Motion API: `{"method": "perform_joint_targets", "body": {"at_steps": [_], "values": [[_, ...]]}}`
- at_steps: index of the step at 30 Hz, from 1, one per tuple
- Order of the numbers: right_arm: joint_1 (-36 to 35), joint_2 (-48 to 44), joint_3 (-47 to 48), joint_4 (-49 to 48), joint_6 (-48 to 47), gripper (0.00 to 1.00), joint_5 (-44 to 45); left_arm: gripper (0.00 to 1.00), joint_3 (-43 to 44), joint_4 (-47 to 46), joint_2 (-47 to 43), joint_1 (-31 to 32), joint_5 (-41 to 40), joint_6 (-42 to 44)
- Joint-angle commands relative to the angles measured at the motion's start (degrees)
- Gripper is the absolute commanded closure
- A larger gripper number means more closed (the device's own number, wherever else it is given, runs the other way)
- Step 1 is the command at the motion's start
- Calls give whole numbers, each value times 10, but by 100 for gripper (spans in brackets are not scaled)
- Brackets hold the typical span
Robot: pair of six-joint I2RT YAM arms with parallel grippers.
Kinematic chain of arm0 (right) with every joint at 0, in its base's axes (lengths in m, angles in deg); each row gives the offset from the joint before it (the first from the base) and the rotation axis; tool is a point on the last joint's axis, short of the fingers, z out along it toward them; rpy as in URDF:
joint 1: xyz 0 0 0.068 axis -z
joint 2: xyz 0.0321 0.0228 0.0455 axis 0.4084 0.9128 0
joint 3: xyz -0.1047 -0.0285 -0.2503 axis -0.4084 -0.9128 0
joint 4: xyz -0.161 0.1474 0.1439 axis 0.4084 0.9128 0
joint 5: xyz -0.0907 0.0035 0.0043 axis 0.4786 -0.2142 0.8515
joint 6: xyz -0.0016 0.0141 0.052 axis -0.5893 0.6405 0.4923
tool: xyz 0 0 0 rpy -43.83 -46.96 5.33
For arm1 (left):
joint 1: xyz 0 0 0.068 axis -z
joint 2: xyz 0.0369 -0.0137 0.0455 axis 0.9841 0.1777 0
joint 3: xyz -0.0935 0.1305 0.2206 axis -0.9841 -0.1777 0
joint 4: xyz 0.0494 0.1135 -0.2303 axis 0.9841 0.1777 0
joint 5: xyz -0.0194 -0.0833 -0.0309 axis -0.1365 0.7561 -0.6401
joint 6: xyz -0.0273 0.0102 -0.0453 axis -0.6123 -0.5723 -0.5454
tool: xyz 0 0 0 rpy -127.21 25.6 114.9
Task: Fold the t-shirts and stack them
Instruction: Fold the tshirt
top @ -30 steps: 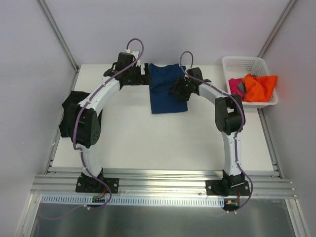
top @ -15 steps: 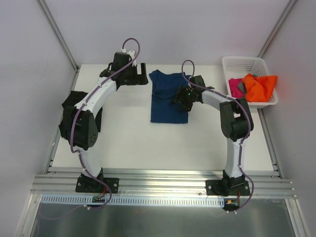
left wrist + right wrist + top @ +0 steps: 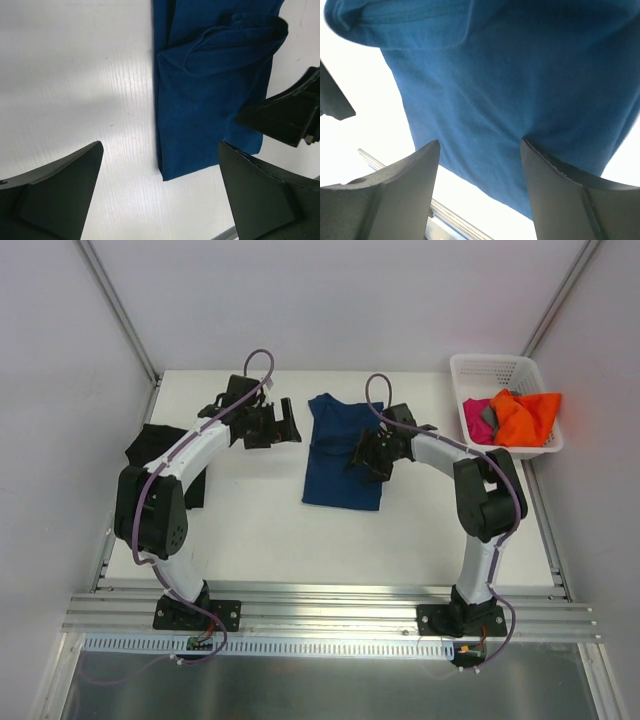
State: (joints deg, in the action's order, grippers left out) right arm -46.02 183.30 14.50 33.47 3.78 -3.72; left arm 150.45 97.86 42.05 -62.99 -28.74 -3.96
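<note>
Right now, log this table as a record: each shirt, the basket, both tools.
navy shirt: table centre, lying flat with its sides folded in
black shirt: left edge, partly hidden by the left arm
basket: far right corner, holds orange shirt and magenta shirt
left tool: open, empty, over bare table beside the navy shirt
right tool: open, over the navy shirt; contact unclear

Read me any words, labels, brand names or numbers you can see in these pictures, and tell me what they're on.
No text can be read in any view.
The navy t-shirt is plain, with no print or tag showing.
The white basket shows no label or lettering.
</note>
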Motion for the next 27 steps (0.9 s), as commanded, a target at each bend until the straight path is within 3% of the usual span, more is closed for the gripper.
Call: {"method": "perform_joint_targets", "body": {"at_steps": [1,10,16,27], "values": [[-3,-54,28,20,-16,30,17,1,-5,-5,-46,-3,14,-15],[-24,-7,145,40,-30,30,12,1,2,-8,-58,-3,-6,-5],[-48,73,204,21,-12,30,9,1,-5,-7,-84,-4,-34,27],[-82,149,249,8,-4,30,10,1,-41,-6,-121,-24,-53,48]]}}
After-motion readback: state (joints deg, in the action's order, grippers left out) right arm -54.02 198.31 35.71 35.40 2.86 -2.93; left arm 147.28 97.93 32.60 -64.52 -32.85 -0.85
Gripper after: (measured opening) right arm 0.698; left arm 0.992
